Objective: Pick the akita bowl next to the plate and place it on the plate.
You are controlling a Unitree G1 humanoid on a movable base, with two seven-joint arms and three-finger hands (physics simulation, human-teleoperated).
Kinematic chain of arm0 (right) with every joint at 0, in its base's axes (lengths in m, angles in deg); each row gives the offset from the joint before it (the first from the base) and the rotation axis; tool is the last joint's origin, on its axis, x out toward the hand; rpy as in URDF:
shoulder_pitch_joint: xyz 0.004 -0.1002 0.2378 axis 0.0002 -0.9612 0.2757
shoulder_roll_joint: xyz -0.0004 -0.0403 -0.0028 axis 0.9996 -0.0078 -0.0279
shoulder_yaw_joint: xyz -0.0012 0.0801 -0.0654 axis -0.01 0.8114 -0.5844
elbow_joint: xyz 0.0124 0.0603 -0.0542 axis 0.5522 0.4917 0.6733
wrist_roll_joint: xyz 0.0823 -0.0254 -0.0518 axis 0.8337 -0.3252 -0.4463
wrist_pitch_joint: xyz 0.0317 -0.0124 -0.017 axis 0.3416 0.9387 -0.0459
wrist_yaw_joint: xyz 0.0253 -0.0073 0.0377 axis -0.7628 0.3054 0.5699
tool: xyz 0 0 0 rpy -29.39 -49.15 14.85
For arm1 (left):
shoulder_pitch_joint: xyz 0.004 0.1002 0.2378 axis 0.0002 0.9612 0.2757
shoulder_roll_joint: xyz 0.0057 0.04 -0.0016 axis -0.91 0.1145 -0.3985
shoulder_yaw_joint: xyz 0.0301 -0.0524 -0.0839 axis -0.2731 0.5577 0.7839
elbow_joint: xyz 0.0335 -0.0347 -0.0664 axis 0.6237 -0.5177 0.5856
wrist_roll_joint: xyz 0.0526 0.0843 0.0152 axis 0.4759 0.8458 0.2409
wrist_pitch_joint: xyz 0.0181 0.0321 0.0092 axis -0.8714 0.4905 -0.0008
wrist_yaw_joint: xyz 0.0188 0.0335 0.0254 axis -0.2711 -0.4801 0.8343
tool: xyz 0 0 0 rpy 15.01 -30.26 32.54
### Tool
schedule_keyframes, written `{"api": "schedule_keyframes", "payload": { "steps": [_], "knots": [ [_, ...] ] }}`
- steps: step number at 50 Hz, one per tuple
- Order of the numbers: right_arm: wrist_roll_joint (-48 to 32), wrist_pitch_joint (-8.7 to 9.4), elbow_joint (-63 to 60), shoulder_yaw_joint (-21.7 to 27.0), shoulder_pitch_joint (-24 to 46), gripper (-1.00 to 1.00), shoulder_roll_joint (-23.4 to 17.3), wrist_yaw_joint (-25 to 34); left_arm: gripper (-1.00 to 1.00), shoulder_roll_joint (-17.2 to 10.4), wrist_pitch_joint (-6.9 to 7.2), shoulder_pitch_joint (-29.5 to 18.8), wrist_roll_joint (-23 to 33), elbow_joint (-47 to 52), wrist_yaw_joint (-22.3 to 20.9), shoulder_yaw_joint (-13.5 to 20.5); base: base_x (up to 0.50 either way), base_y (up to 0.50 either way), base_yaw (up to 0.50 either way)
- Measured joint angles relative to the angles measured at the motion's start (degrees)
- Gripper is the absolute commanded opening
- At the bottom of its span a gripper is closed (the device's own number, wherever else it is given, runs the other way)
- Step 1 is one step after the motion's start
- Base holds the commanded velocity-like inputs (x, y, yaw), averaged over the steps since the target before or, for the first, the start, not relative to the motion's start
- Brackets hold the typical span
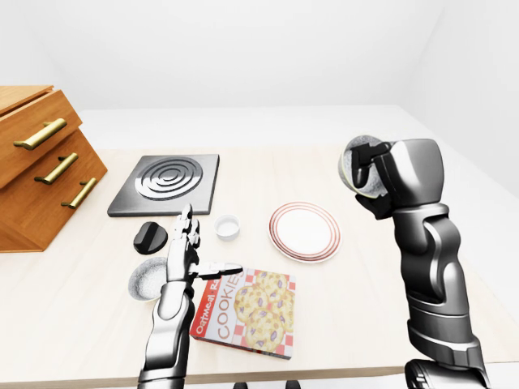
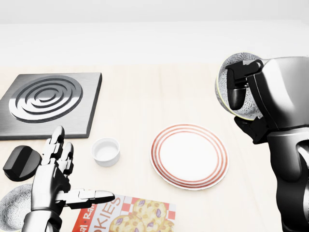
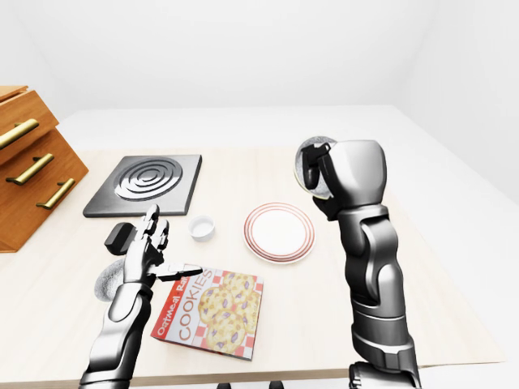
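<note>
Head view: right hand (image 2: pixel 256 92) is up off the tabletop (image 2: pixel 145 96), dark fingers clamped round the bowl (image 2: pixel 248 110). Bowl is speckled grey with a pale rim, tipped on its side with its mouth toward the view's left. It hangs above and to the right of the plate (image 2: pixel 189 155) in this view and touches neither plate nor tabletop. How high it rides over the wood I cannot tell.

Plate has red rings, lies flat, nothing on it.

Left hand (image 2: pixel 55 179) is at lower left, fingers spread apart, holding nothing, beside the cookie box (image 2: pixel 130 215). A second speckled bowl (image 2: pixel 12 208) sits on the tabletop just under that arm. White cup (image 2: pixel 106 151) is near the plate's left.

Progress, as I judge it: the pick is done and the bowl is lifted clear. Placing is not done. Left to do: carry the bowl over the plate's centre, turn it upright, lower it until it sits, then open the fingers. The tilt looks the main thing to correct.
</note>
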Motion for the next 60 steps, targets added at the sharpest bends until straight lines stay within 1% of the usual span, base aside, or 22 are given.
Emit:
{"api": "schedule_keyframes", "payload": {
  "steps": [13,19,23,33,41,46,60],
  "knots": [
    [0.1,0.0,-4.9,-4.1,0.1,-1.0,5.0,6.5,1.0,0.0,-0.01,0.0,0.0,0.0,0.1,0.0,0.0,0.0,0.0],
    [-0.4,0.0,-5.1,-5.7,-0.2,-1.0,6.7,7.8,1.0,0.0,0.06,0.0,0.0,0.1,0.1,0.0,0.0,0.0,0.0],
    [-1.3,0.0,-4.0,-6.5,-0.2,-1.0,7.3,7.4,1.0,0.0,-0.18,-0.1,0.0,-0.2,0.0,0.0,0.0,0.0,0.0],
    [-5.4,0.0,1.5,-7.9,-0.4,-1.0,7.7,3.7,1.0,0.0,-0.07,0.0,-0.1,-0.1,0.0,0.0,0.0,0.0,0.0],
    [-12.0,0.0,8.9,-9.2,-0.2,-1.0,7.2,-2.8,1.0,0.0,-0.1,-0.1,-0.1,-0.1,0.0,0.1,0.0,0.0,0.0],
    [-14.9,0.0,13.7,-9.6,0.6,-1.0,6.6,-5.8,1.0,0.0,-0.15,-0.1,-0.1,-0.2,0.0,0.1,0.0,0.0,0.0],
    [-19.9,0.0,21.7,-10.3,2.0,-1.0,5.1,-10.4,1.0,-0.1,-0.19,-0.3,-0.2,-0.4,0.0,0.2,0.0,0.0,0.0]
  ]
}}
